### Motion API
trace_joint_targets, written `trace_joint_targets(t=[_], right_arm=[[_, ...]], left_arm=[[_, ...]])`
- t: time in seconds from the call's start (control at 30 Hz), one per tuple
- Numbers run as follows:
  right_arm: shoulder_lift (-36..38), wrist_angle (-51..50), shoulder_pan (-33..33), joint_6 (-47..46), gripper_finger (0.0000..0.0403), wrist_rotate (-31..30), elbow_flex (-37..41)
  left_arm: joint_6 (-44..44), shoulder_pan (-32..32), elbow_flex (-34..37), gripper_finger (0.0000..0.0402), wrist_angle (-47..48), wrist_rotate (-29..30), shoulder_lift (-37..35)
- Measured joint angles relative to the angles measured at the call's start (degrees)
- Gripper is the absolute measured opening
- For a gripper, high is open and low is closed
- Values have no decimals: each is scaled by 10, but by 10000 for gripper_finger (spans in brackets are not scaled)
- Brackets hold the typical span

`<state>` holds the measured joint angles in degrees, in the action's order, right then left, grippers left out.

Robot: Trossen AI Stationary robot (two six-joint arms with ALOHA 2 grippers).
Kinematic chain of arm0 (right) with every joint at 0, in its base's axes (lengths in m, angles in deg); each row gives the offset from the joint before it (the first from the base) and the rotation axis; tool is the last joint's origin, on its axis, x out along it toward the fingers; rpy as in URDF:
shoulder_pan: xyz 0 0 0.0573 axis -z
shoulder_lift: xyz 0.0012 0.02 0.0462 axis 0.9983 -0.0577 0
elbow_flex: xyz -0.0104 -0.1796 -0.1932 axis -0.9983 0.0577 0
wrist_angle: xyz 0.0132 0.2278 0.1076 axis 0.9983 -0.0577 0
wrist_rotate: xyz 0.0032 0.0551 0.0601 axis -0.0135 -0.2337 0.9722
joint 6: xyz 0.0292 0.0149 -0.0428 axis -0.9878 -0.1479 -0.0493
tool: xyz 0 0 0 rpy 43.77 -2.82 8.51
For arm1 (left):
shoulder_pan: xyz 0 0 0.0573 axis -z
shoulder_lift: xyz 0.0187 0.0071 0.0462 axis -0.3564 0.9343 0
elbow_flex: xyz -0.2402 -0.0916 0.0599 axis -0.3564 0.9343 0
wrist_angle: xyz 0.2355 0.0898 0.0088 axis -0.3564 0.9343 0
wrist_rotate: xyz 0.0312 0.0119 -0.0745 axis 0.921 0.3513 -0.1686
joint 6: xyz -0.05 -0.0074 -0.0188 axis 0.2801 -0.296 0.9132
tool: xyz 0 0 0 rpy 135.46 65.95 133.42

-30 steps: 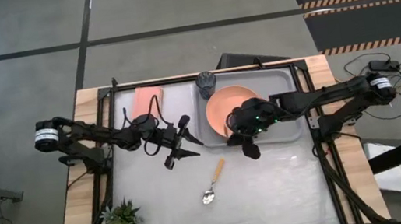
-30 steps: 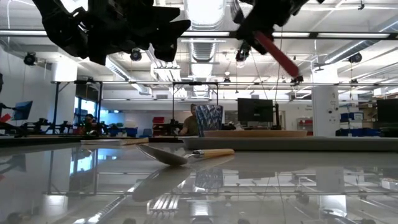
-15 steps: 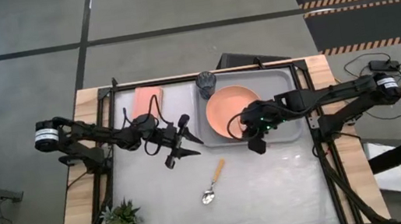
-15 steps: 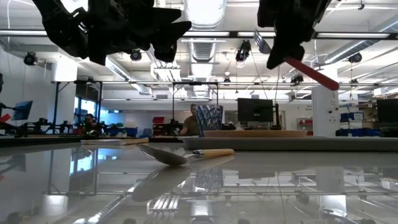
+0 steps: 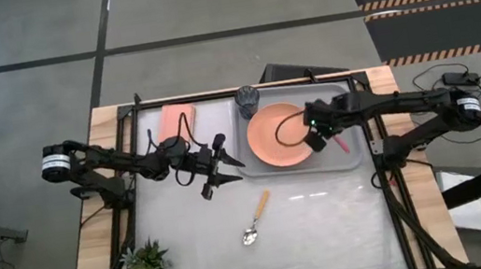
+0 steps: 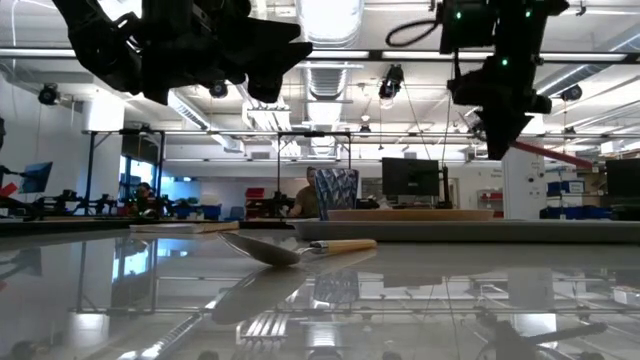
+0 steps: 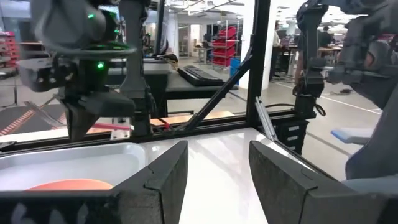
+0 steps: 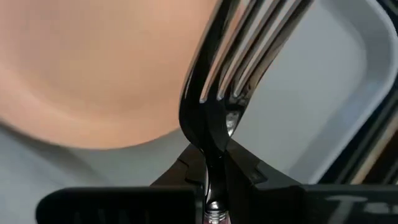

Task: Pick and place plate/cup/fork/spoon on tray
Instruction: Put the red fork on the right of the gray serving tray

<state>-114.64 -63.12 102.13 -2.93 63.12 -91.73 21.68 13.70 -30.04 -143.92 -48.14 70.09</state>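
My right gripper (image 5: pixel 316 133) is over the light-grey tray (image 5: pixel 348 91), beside the salmon-orange plate (image 5: pixel 277 137) that lies in it, and is shut on the red-handled fork (image 8: pixel 249 37). The fork's red handle (image 5: pixel 340 145) sticks out toward the tray's right side. The dark cup (image 5: pixel 248 101) stands upright in the tray's far left corner. The spoon (image 5: pixel 255 219) lies flat on the table, near the middle. My left gripper (image 5: pixel 223 171) hovers open and empty left of the tray. My right gripper pinches the fork's metal neck (image 8: pixel 210 149), between the tines and the red handle, between its two fingers. The fork is lifted clear above the tray. Its handle (image 6: pixel 558 155) slants down and away from the gripper, and its tines (image 8: pixel 261 31) reach out over the plate's edge.
A pink rectangular pad (image 5: pixel 178 122) lies at the far left of the table. A small potted plant (image 5: pixel 147 261) stands at the near left corner. The table surface (image 5: pixel 329 226) is bare near the spoon.
My right gripper has carried the fork from the tray's near edge toward the far right, over the tray beside the plate, and has come lower. The fork has swung round, its red handle now pointing toward the tray's right side.
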Motion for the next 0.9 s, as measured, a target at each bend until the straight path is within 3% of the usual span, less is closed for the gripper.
trace_joint_targets(t=[0.4,0.77,0.9], right_arm=[[24,6,168,16,18,41,73],[23,35,211,13,18,67,106],[22,45,218,-1,18,78,107]], left_arm=[[0,-1,0,153,0,0,0],[0,-3,0,153,0,2,0],[-1,-3,0,153,0,29,0]])
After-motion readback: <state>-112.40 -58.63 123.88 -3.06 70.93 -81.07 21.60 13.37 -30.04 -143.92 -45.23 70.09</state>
